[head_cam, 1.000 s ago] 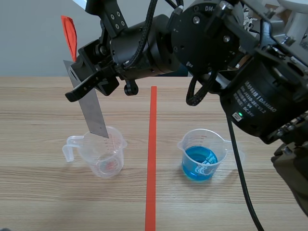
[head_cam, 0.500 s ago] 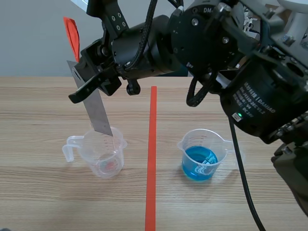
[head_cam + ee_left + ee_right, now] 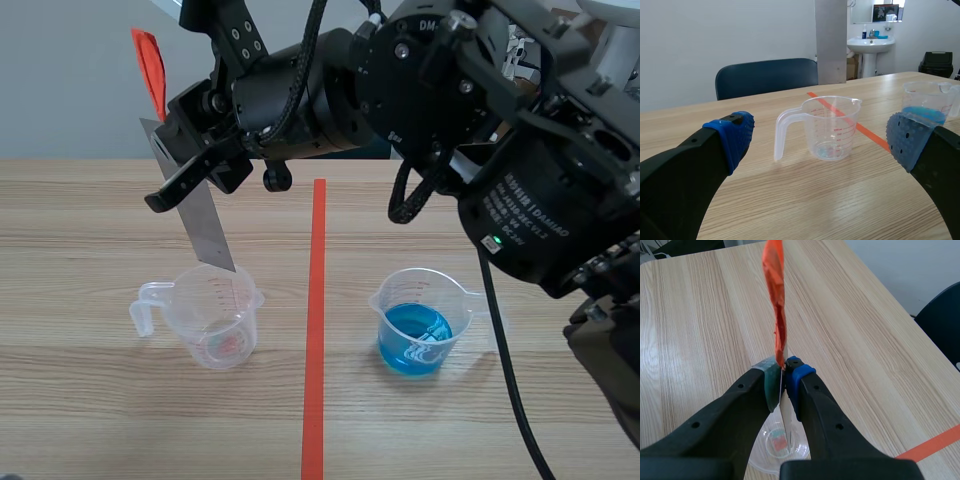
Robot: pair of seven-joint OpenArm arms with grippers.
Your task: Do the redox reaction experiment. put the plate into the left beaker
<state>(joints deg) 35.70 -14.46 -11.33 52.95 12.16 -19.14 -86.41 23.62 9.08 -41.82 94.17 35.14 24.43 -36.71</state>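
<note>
Grey metal plate [image 3: 200, 225] with orange-red tag [image 3: 148, 70], hanging tilted above clear plastic left beaker [image 3: 215, 320], pinched at top by closed right gripper [image 3: 180, 175]. Possible hazard: slanted lower corner snagging rim, tipping beaker. Left gripper [image 3: 821, 142] open, empty.

We are working in a lab-like workroom.
We are seeing a wooden table [image 3: 80, 220] carrying a clear beaker [image 3: 215, 320] and a beaker of blue liquid [image 3: 415, 325]; beyond the table a blue chair [image 3: 765, 77], a white washbasin [image 3: 875, 45] and a black bin [image 3: 937, 62] are standing.
</note>
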